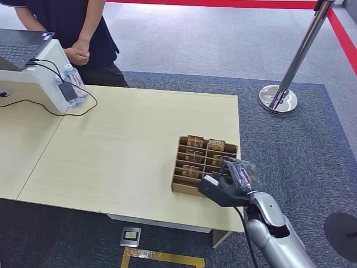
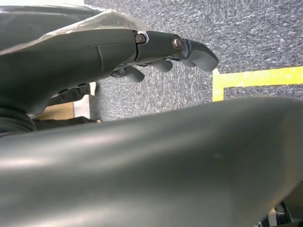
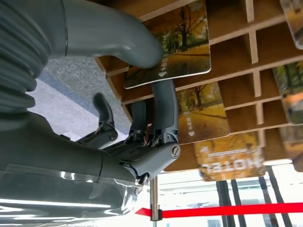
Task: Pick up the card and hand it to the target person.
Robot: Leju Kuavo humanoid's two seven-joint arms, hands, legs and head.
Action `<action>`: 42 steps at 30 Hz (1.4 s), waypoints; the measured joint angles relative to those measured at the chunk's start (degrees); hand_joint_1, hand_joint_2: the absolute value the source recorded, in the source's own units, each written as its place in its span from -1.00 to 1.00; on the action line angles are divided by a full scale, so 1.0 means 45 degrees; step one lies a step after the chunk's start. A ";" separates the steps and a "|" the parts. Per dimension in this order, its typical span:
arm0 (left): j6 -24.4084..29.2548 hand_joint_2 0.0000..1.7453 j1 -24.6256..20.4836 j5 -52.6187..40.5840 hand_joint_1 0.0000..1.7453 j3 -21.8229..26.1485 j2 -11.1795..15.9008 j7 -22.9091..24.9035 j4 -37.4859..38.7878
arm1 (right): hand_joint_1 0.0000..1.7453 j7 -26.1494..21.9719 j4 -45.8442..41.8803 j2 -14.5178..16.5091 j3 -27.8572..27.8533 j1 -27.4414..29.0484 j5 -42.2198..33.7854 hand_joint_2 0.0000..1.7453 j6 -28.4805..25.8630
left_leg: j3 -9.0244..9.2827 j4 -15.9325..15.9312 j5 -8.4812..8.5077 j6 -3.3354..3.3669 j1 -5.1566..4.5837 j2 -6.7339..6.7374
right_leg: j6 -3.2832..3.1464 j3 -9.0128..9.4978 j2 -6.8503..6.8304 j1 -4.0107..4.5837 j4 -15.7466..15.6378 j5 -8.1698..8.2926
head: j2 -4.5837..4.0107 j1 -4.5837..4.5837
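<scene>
Head view: right hand [image 1: 229, 181] sits at the near right corner of the wooden card rack [image 1: 180, 167], lower centre-right of the frame, silver forearm entering from the lower right edge. Rack rests on the pale wooden table [image 1: 126, 151], near the table's right end. Several cards stand in its slots; autumn-tree print faces are visible.

Right wrist view: thick grey thumb [image 3: 118, 40] presses on the face of one card [image 3: 178, 52], upper centre of the frame; a darker finger [image 3: 164, 109] comes up behind the same card's edge. Card is pinched between thumb and finger, its far end at the rack's dividers; whether it has cleared its slot cannot be told. Other cards lie in the adjacent slots, one printed "HOTEL" [image 3: 232, 163], lower right of centre. Red barrier tape [image 3: 228, 209] runs along the bottom of the frame.

Left wrist view: left hand [image 2: 157, 52] in the upper half of the frame, fingers loosely curled, holding nothing, above grey carpet with a yellow floor marking [image 2: 257, 78] at the right.

Head view, upper left: a person [image 1: 78, 33] in dark clothing stands at the far side of the table, hands clasped. Beside them, a laptop [image 1: 21, 47] on a white stand, water bottles [image 1: 76, 81] and black cables. Chrome stanchion [image 1: 290, 67] at the upper right.
</scene>
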 joint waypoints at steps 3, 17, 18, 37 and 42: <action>0.0005 -1.00 0.0008 0.0032 -1.00 0.0001 -0.0001 -0.0017 0.0000 | 1.00 -0.0074 0.0073 0.0003 0.0003 -0.0039 -0.0015 1.00 -0.0079 | 0.0000 0.0000 0.0000 0.0000 0.0000 0.0000 | 0.0000 0.0000 0.0000 0.0000 0.0000 0.0000 | 0.0000 0.0000; 0.0005 -1.00 0.0101 0.0136 -1.00 0.0027 -0.0001 -0.0239 0.0000 | 1.00 -0.0178 -0.1424 -0.0389 0.0021 0.0679 0.0024 1.00 -0.0269 | -0.0007 0.0000 -0.0003 -0.0001 0.0000 0.0000 | 0.0000 -0.0008 0.0000 0.0000 -0.0003 -0.0001 | 0.0000 0.0000; 0.0005 -1.00 0.0109 0.0127 -1.00 0.0026 -0.0001 -0.0249 0.0000 | 1.00 -0.0192 -0.1660 -0.0467 0.0019 0.0751 0.0032 1.00 -0.0259 | -0.0008 0.0000 -0.0003 -0.0001 -0.0001 0.0000 | 0.0000 -0.0008 0.0000 -0.0001 -0.0003 -0.0001 | 0.0000 0.0000; -0.0165 -1.00 0.0124 -0.0011 -1.00 0.0024 -0.0001 -0.0379 0.0000 | 1.00 -0.0798 -0.4200 -0.1870 -0.0044 -0.0724 -0.0698 1.00 0.0746 | -0.0005 0.0005 -0.0003 0.0000 -0.0001 0.0000 | 0.0001 -0.0004 0.0000 -0.0002 -0.0001 0.0001 | 0.0000 0.0000; -0.0160 -1.00 0.0112 -0.0006 -1.00 0.0024 -0.0001 -0.0384 0.0000 | 1.00 -0.0815 -0.4177 -0.1774 0.0067 -0.1362 -0.0803 1.00 0.0873 | -0.0012 0.0004 -0.0002 0.0000 -0.0001 0.0000 | 0.0002 -0.0005 0.0000 -0.0001 0.0002 0.0001 | 0.0000 -0.0001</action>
